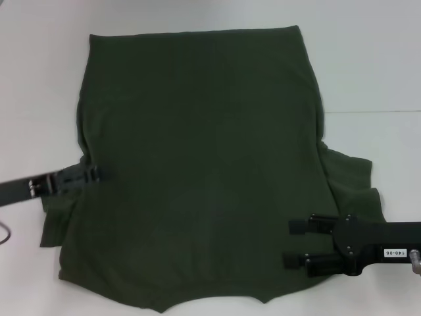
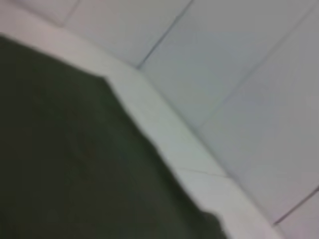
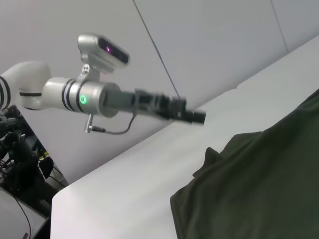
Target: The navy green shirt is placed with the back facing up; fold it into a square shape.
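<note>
Two hands are at the navy green shirt (image 1: pixel 204 164), which lies spread flat over the middle of the white worktop (image 1: pixel 368 59), hem far from you, collar notch at the near edge.

Left hand (image 1: pixel 95 172) sits at the shirt's left edge by the sleeve, w/ fingers open; no cloth is caught in them.

Right hand (image 1: pixel 295 243) is over the near right part of the body, fingers spread wide apart, nothing held. The right sleeve (image 1: pixel 352 181) sticks out to the side, rumpled.

Probably the side fold is still to come. To do it well:
- grab the edge cloth only, one layer, not the worktop
- lift both ends level & carry inward together so the crease runs straight
- tuck sleeves in first, else the square comes out lumpy
</note>
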You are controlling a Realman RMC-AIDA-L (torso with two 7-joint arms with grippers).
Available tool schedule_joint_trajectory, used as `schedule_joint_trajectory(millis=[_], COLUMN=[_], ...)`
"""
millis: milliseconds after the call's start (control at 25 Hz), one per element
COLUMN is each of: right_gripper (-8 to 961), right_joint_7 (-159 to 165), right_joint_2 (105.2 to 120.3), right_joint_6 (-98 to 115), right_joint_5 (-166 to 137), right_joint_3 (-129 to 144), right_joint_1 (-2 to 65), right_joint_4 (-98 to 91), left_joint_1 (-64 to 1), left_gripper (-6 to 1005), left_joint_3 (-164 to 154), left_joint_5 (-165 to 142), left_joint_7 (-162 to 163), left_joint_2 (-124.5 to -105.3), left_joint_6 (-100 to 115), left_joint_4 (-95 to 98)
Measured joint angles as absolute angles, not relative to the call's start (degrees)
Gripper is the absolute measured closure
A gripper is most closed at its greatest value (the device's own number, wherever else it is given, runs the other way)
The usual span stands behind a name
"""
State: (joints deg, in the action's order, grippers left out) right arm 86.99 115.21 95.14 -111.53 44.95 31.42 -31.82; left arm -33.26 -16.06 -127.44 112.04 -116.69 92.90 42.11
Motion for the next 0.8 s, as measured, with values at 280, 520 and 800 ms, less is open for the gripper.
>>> schedule_joint_trajectory(millis=[280,520,800], right_gripper=[12,12,12], right_joint_7=[87.0,86.9,86.9], right_joint_2=[115.03,114.97,114.95], right_joint_6=[95.4,95.5,95.5], right_joint_5=[-111.5,-111.5,-111.5], right_joint_3=[45.0,45.0,45.0], right_joint_1=[31.4,31.5,31.3], right_joint_4=[-31.8,-31.8,-31.8], left_joint_1=[-32.4,-32.3,-32.3], left_gripper=[122,123,123], left_joint_3=[-15.5,-15.4,-15.3], left_joint_5=[-135.0,-135.5,-139.8], left_joint_7=[115.1,116.1,119.9], left_joint_2=[-116.76,-116.81,-116.81], left_joint_6=[88.0,83.6,76.9], left_joint_4=[43.5,43.3,43.0])
